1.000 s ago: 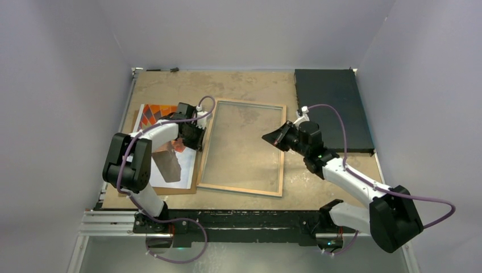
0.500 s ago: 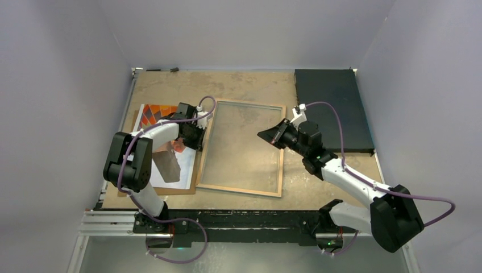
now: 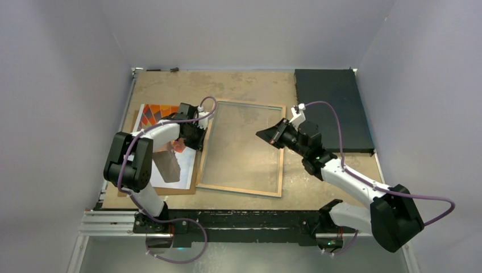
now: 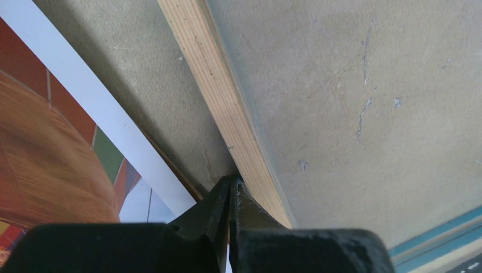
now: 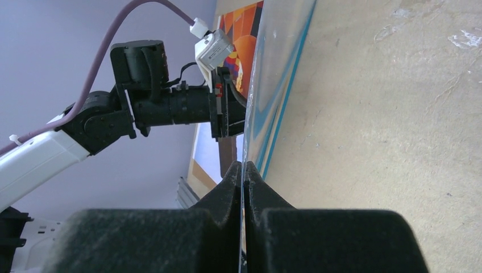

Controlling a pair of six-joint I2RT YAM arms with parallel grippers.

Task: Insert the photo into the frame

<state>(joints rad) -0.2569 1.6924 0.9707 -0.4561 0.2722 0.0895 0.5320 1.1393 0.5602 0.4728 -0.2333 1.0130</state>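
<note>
The frame (image 3: 241,189) lies mid-table with its tan rear rim up and a clear glass pane (image 3: 239,148) in it. The photo (image 3: 154,114), an orange balloon print, lies face up to its left, partly under my left arm. My left gripper (image 3: 199,143) is shut, its tips pressed against the frame's left rim (image 4: 216,85), with the photo (image 4: 57,170) beside them. In the left wrist view the gripper (image 4: 232,185) holds nothing I can see. My right gripper (image 3: 264,135) is shut on the thin pane, seen edge-on (image 5: 273,74) between the fingers of that gripper (image 5: 243,170).
A brown backing board (image 3: 135,122) lies under the photo at the left. A dark rectangular mat (image 3: 332,108) lies at the back right corner. Grey walls close in on both sides and behind.
My right gripper has moved a little left and towards the back over the frame, still shut. The left gripper has stayed at the frame's left rim.
</note>
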